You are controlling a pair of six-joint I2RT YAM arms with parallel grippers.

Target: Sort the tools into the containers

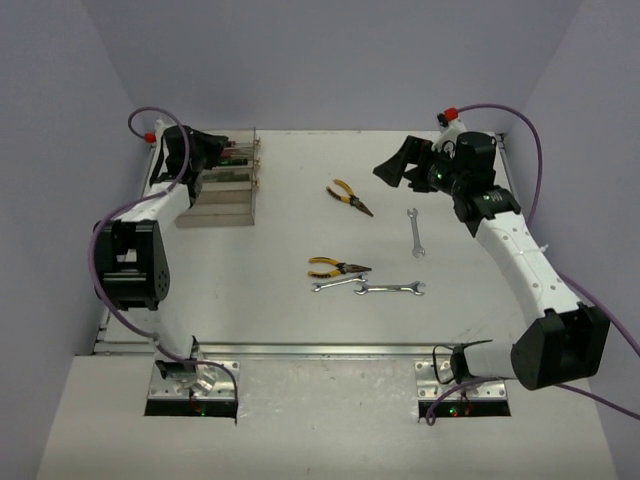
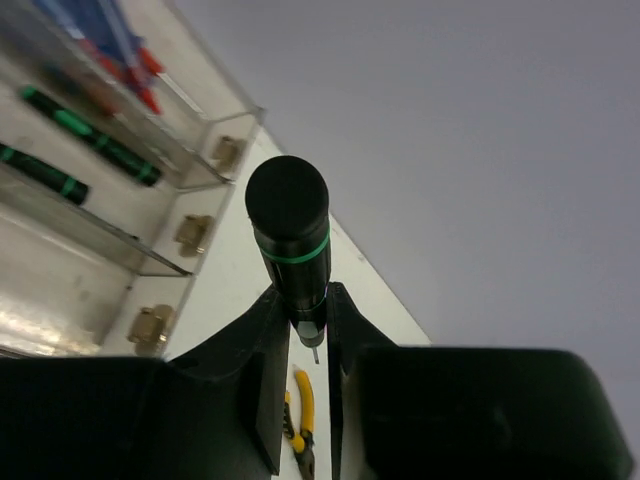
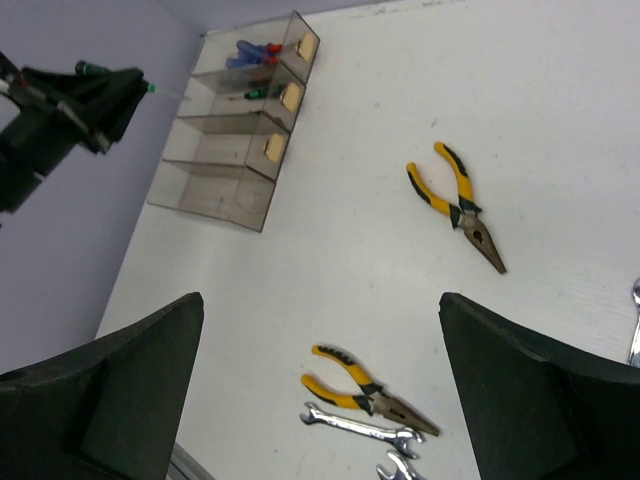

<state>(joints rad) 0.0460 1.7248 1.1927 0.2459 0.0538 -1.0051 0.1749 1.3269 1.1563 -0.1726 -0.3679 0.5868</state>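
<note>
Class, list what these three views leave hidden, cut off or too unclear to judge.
Left wrist: shaft of the held screwdriver hidden by the left gripper.
Top: contents of the bins too small, partly covered by the left arm.
Right wrist: one wrench cut by the right edge, a second wrench by the bottom edge.

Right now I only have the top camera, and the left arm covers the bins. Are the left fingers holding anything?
Observer: Yes. The left wrist view shows the left fingers shut on a black screwdriver with a green ring.
Operator: Where are its matches?
Observer: The right wrist view shows black-and-green screwdrivers in the second bin from the far end, next to the bin that holds the blue and red screwdrivers.
Operator: And the right fingers?
Observer: Its own camera shows the right fingers wide open, with nothing between them.
</note>
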